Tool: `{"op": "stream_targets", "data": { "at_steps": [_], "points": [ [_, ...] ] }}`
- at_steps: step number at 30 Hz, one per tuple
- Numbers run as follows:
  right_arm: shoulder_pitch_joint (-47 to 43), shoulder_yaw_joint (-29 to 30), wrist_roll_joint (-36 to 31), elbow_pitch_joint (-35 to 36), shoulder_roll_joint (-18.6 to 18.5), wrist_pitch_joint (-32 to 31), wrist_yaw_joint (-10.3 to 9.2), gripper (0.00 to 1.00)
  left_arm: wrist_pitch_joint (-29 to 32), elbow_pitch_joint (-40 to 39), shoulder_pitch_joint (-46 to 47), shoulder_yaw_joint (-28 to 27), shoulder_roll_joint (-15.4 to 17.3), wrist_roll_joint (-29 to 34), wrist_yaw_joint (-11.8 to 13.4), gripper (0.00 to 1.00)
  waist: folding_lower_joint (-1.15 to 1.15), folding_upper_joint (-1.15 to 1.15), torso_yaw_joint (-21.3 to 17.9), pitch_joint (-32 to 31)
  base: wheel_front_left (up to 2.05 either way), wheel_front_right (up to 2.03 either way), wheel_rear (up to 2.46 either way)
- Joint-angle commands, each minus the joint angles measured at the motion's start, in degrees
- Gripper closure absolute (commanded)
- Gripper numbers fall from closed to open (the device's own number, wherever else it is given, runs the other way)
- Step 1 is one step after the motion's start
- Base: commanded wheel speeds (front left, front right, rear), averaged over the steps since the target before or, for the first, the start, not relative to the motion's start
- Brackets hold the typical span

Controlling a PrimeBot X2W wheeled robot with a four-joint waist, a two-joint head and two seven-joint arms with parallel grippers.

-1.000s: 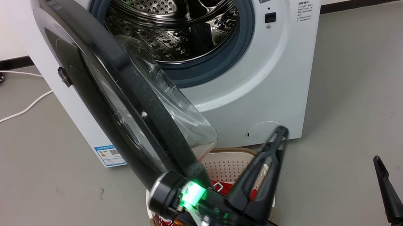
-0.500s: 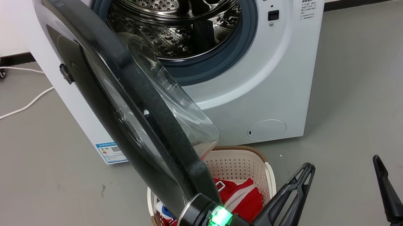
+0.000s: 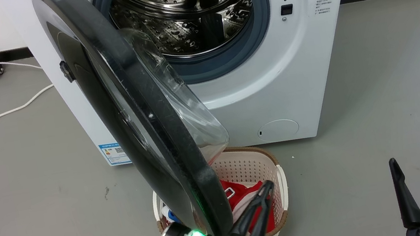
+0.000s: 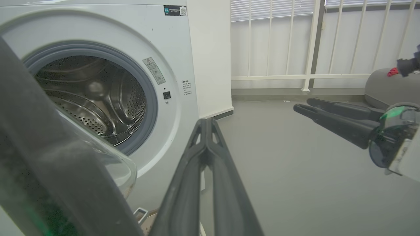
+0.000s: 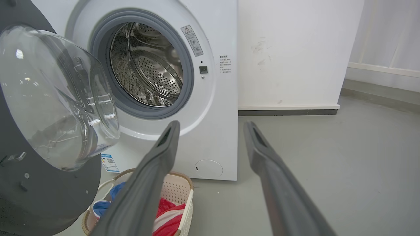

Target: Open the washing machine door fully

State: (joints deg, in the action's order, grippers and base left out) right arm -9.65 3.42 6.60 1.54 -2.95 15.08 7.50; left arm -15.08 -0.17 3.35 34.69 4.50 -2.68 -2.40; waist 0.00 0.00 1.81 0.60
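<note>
In the head view, the washing machine (image 3: 293, 77) fills the upper centre and its steel drum (image 3: 190, 4) is fully exposed. The washing machine door (image 3: 166, 138) hangs from its hinge at the upper left and stands out edge-on, running down to the lower centre over a laundry basket (image 3: 279, 175) of red cloth. By my reading it is about square to the machine's front: well open, but with some swing probably left before it lies back fully. The left gripper (image 3: 266, 189) sits at the bottom centre, just right of the door's lower rim on its inner side, with its jaws closed together on nothing. Whether it touches the rim I cannot tell. The right gripper (image 3: 410, 160) rests at the lower right, well apart from the door, with its jaws spread and empty.

In the left wrist view, the left gripper (image 4: 206, 122) rises from the bottom centre with its fingers pressed tip to tip. The door (image 4: 49, 170) crosses the lower left, just beside them.

In the right wrist view, the right gripper (image 5: 211, 124) is parted wide and holds nothing. The door's glass bowl (image 5: 55, 98) bulges at the left, clear of the drum opening. What remains, I judge, is a further push outward on the inner face.
</note>
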Motion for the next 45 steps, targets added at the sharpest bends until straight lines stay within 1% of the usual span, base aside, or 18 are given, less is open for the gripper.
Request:
{"op": "stream_targets", "data": {
  "at_steps": [1,4,7,17,27,37,39,40,42,43,45],
  "points": [
    [0.34,0.18,0.09,-0.20,0.14,0.12,-0.01,0.00,-0.14,0.87,-0.63,-1.31,0.07,-0.43,0.62,1.00,0.00,0.00,0.01,0.12,0.00,0.00,0.00],
    [0.35,0.14,0.06,-0.31,0.14,0.12,-0.01,0.00,-0.14,2.23,-0.60,-3.52,0.05,-1.00,1.28,1.00,0.00,0.00,0.03,0.27,0.00,0.00,0.00],
    [0.38,0.26,0.06,-0.40,0.14,0.12,-0.01,0.00,-0.14,3.56,-0.49,-5.20,0.25,-1.21,1.37,1.00,0.00,0.00,0.21,0.41,0.00,0.00,0.00],
    [-0.03,0.12,0.38,-0.69,0.14,0.12,-0.01,0.00,-0.10,5.45,-0.79,-8.37,0.96,-0.56,0.89,1.00,0.00,0.00,2.28,0.19,0.00,0.00,0.00],
    [-0.68,-0.23,0.32,-0.87,0.14,0.12,-0.01,0.00,0.03,4.42,-2.73,-9.85,1.81,0.09,1.15,1.00,0.00,0.00,7.28,-0.08,0.00,0.00,0.00],
    [0.05,-0.24,-0.09,-0.99,0.12,0.12,-0.01,0.00,0.03,3.03,-4.17,-12.13,2.13,-0.40,2.16,1.00,0.00,0.00,11.93,1.20,0.00,0.00,0.00],
    [0.39,-0.22,-0.12,-1.01,0.11,0.12,-0.01,0.00,0.00,2.76,-4.70,-13.33,2.06,-0.66,2.63,1.00,0.00,0.00,13.17,1.90,0.00,0.00,0.00],
    [0.68,-0.32,-0.14,-1.00,0.12,0.12,-0.01,0.00,0.00,2.76,-4.85,-14.51,2.54,-0.76,2.86,1.00,0.00,0.00,13.91,2.42,0.00,0.00,0.00],
    [0.97,-0.38,-0.31,-1.00,0.12,0.12,-0.01,0.00,0.00,2.70,-4.84,-16.02,3.15,-1.10,3.29,1.00,0.00,0.00,14.48,2.89,0.00,0.00,0.00],
    [1.28,-0.34,-0.50,-0.95,0.12,0.12,-0.01,0.00,0.00,2.59,-5.07,-17.63,3.57,-1.24,3.84,1.00,0.00,0.00,14.85,3.34,0.00,0.00,0.00],
    [1.51,-0.26,-0.57,-0.85,0.12,0.12,-0.01,0.00,0.00,2.44,-5.14,-18.57,3.66,-1.54,4.13,1.00,0.00,0.00,15.03,3.66,0.00,0.00,0.00]
  ]
}}
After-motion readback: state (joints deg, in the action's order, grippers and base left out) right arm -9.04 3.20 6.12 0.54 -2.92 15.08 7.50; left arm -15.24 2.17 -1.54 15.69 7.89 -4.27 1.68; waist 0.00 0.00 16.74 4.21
